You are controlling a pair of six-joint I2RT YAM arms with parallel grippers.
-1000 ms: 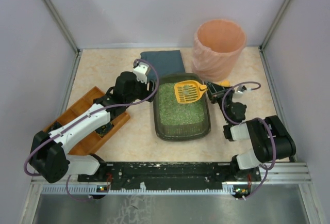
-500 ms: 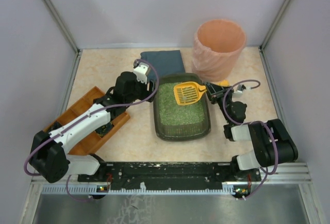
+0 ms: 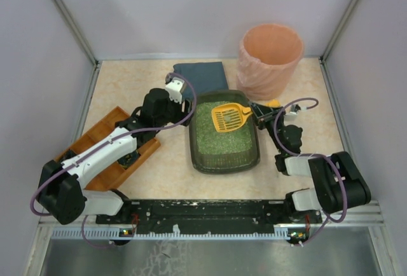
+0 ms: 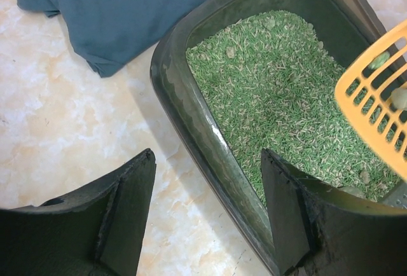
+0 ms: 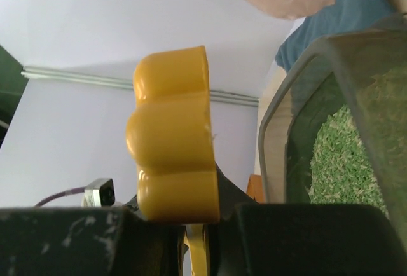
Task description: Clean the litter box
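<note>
The litter box (image 3: 224, 166) is a dark grey-green tray of green litter in the middle of the table. My left gripper (image 3: 186, 101) hovers open above the box's far left wall. In the left wrist view one finger (image 4: 130, 206) is outside over the table and the other is above the wall (image 4: 184, 107). My right gripper (image 3: 262, 113) is shut on the handle (image 5: 172, 155) of a yellow slotted scoop (image 3: 230, 116). The scoop's head hangs over the far middle of the litter. A few pale clumps (image 4: 399, 98) lie in the scoop.
A tall peach-coloured bin (image 3: 269, 60) stands behind the box at the right. A folded blue cloth (image 3: 200, 77) lies behind the box's left corner. An orange-brown wooden tray (image 3: 111, 168) sits under my left arm. Grey walls close in the table.
The scoop has shifted slightly left and nearer over the litter, and the right arm's elbow has sunk toward the near edge. The left arm has not moved.
</note>
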